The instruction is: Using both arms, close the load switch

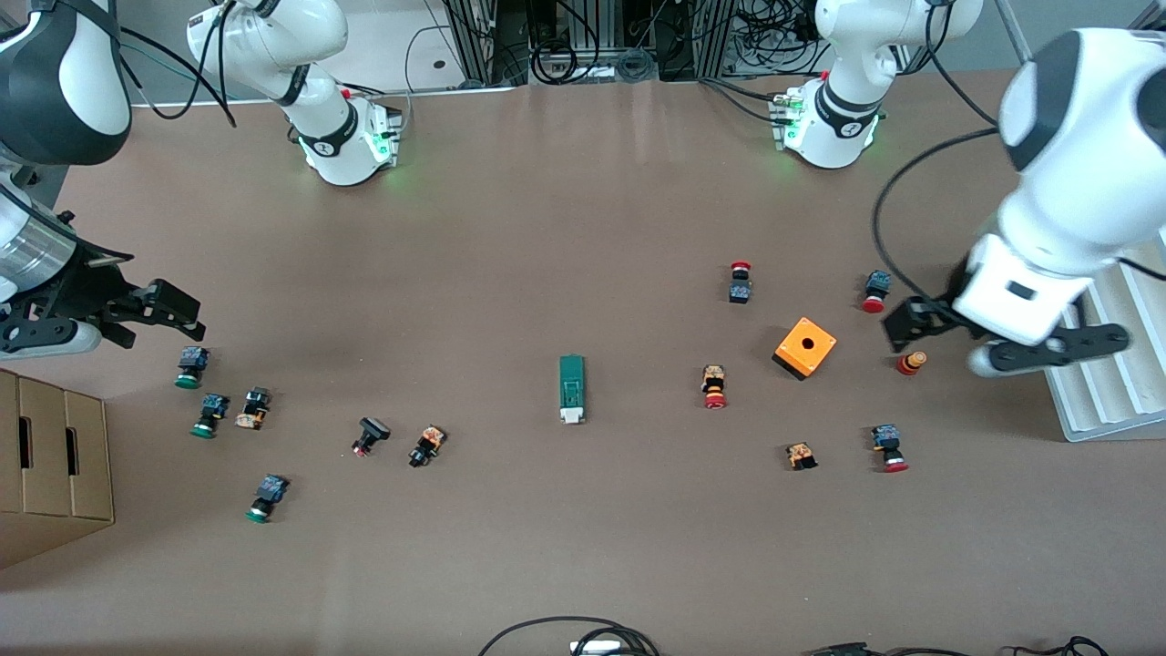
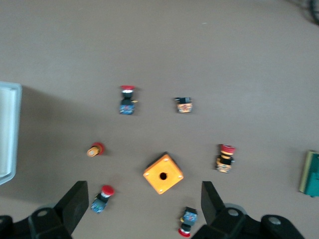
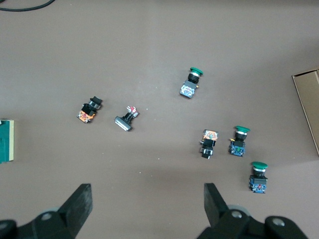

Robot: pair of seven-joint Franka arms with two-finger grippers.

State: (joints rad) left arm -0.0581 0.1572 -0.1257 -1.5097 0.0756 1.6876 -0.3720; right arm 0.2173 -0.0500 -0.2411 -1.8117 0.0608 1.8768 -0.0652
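Load switch (image 1: 571,389) at mid-table, untouched, well apart from both grippers.

Lies flat on bare table (image 1: 583,228), long axis running toward and away from the front camera, white tab at the nearer end. Sits roughly midway between the two arms' ends of the table; appears only at the frame edge in both wrist views (image 2: 311,174) (image 3: 6,141). Left gripper (image 1: 915,335) hangs spread wide over the red push buttons (image 1: 909,363) beside the orange box (image 1: 805,348), holding nothing; somewhat nearer to the switch by judgement. Right gripper (image 1: 159,314) likewise wide and empty, over the green push buttons (image 1: 189,366) near the cardboard carton (image 1: 55,456). Requires both arms to travel inward toward table centre. No brand, label or legible writing discernible on switch or box.
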